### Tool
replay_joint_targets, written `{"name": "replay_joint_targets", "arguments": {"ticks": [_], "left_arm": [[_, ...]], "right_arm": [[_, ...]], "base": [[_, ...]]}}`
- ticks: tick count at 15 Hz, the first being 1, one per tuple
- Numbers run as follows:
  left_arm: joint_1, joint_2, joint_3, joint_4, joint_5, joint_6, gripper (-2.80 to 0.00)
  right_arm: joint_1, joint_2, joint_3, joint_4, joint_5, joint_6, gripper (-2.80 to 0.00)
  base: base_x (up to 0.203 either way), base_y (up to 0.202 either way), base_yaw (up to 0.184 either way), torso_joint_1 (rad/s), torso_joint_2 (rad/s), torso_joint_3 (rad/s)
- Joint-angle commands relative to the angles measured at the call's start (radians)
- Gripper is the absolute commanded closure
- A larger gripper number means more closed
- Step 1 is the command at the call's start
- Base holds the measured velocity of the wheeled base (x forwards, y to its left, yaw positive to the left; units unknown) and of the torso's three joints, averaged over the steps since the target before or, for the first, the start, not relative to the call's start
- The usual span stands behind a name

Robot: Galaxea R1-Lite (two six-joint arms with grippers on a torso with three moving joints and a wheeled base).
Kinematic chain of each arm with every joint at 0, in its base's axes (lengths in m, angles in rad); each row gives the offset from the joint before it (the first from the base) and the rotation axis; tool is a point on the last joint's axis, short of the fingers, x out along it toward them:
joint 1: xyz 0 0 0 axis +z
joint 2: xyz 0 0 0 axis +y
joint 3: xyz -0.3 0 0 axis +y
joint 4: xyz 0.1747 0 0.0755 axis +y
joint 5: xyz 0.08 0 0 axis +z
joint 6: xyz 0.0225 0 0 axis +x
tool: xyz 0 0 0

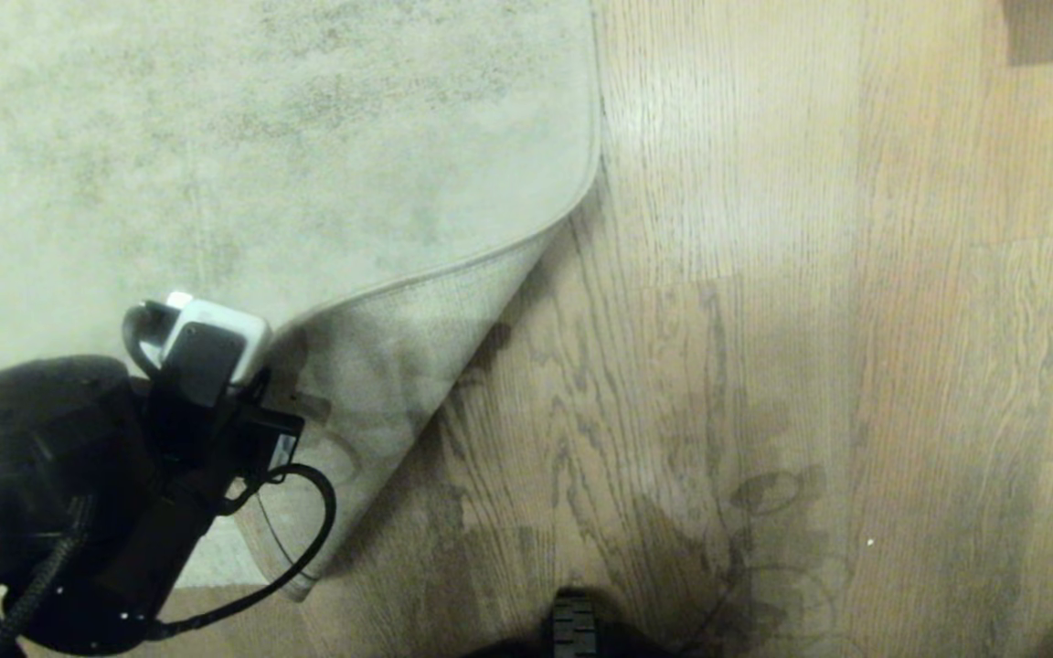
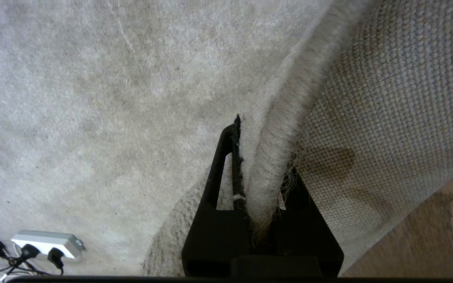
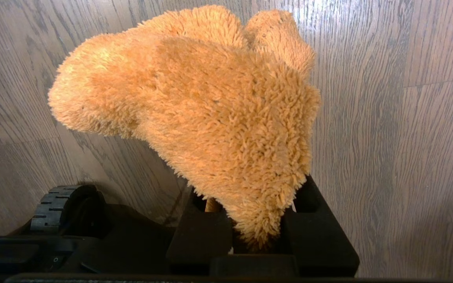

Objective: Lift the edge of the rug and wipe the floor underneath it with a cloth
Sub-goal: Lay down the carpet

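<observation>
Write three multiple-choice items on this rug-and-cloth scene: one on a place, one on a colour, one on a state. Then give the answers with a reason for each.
1. Where is the left gripper?
A. at the bound hem of the pale grey-beige rug
B. on the white power strip
C. flat on the light brown wood-plank floor

2. What colour is the fuzzy cloth in the right gripper?
A. blue
B. orange-tan
C. white

3. How does the rug corner lie?
A. flat
B. rolled into a tube
C. lifted, woven beige backing showing

Answers: 1 A, the fingers pinch the hem; 2 B, the right wrist view shows it; 3 C, the backing faces up beside bare floor.
</observation>
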Motion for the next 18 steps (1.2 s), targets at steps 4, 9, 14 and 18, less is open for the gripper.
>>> {"name": "replay_joint_targets", "arguments": {"ticks": [4,9,14,18], "left_arm": [[-0.004,0.002,-0.019,-0.006,0.004,0.003,0.00],[-0.039,-0.007,-0.011,-0.006,0.005,-0.010,0.00],[-0.077,-0.041,0.001,-0.006,0.003,-0.039,0.00],[-0.149,-0.058,0.017,-0.005,0.004,-0.057,0.00]], "right_arm": [[0.000,0.002,0.000,-0.002,0.000,0.000,0.00],[0.000,0.002,0.000,0.000,0.000,0.000,0.00],[0.000,0.002,0.000,-0.002,0.000,0.000,0.00],[0.000,0.002,0.000,-0.002,0.000,0.000,0.00]], "base": [[0.000,0.000,0.000,0.000,0.00,0.000],[0.000,0.000,0.000,0.000,0.00,0.000],[0.000,0.000,0.000,0.000,0.00,0.000],[0.000,0.000,0.000,0.000,0.00,0.000]]}}
